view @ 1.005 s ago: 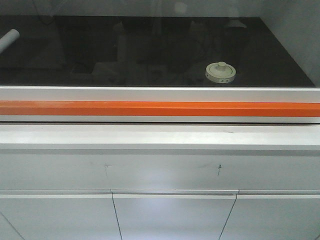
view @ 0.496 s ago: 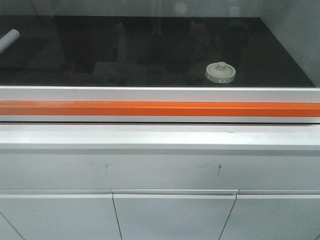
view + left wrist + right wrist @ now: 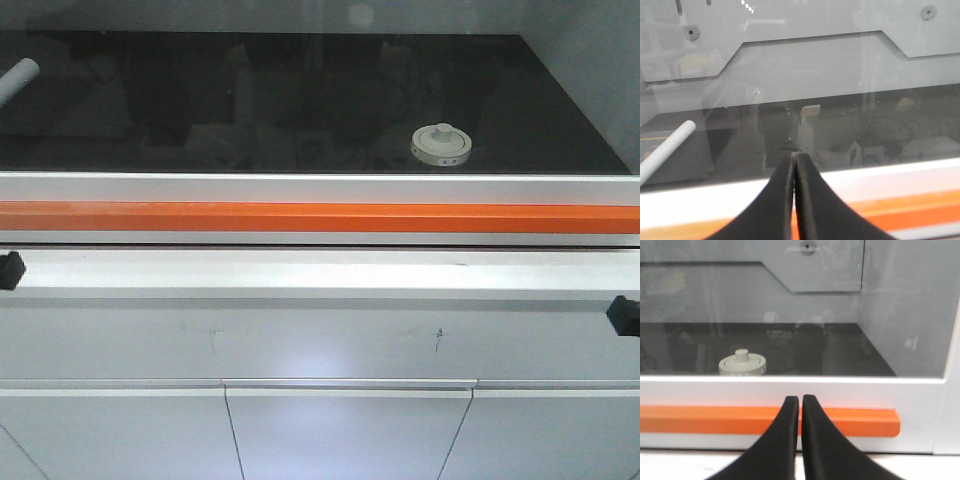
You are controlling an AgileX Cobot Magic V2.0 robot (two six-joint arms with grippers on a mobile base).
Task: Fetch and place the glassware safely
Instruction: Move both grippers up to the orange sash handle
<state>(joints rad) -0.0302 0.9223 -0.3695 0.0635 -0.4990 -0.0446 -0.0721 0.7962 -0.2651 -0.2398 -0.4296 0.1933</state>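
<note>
The glassware [image 3: 441, 146] is a squat jar with a cream-white knobbed lid, standing on the dark floor of a cabinet behind a glass pane, right of centre. The right wrist view shows the glassware [image 3: 742, 362] beyond the pane, ahead and to the left of my right gripper [image 3: 800, 399], which is shut on nothing. My left gripper [image 3: 794, 159] is also shut and empty, and the jar does not show in its view. In the front view the left gripper [image 3: 8, 270] peeks in at the left edge and the right gripper [image 3: 623, 315] at the right edge, both low in front of the white ledge.
An orange bar [image 3: 320, 217] runs along the white frame below the glass pane [image 3: 300, 100]. A white tube [image 3: 18, 78] lies at the far left inside the cabinet, and the left wrist view shows the tube [image 3: 667, 150] too. White cupboard fronts [image 3: 345, 430] sit below the ledge.
Both grippers have come into the front view at its left and right edges. The jar and the tube have not moved.
</note>
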